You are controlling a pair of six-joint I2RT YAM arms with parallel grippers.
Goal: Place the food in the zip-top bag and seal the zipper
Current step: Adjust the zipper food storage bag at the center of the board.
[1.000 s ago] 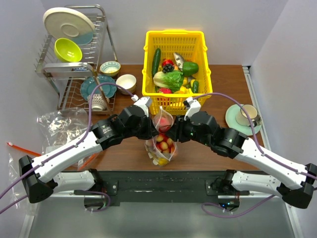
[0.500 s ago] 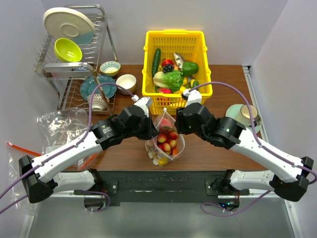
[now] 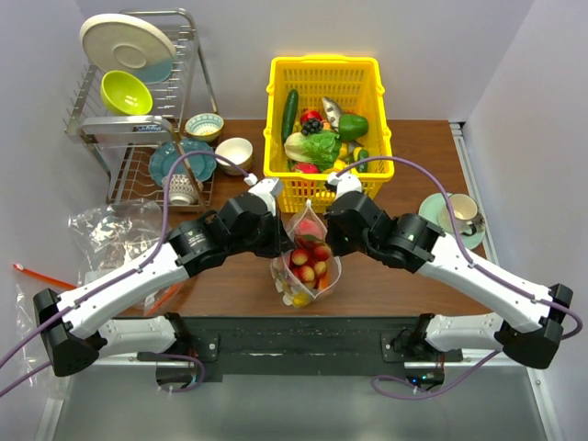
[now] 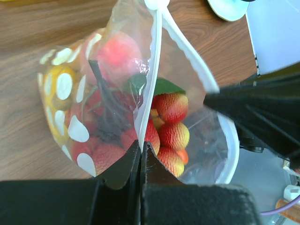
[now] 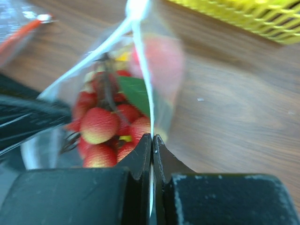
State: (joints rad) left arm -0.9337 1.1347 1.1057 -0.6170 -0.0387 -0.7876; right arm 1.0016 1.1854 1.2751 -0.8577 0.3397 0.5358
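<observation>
Pinching limp, slippery dotted clear plastic bag (image 4: 65, 86) by its stiffer whitish zipper strip (image 4: 155, 70): left claw (image 4: 141, 151), right claw (image 5: 152, 143), likely best hold.

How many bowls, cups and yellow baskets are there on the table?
Bowls: 3 (lime green bowl, patterned bowl, cream bowl)
Cups: 2 (left cup, right cup)
Yellow basket: 1
Total: 6
</observation>
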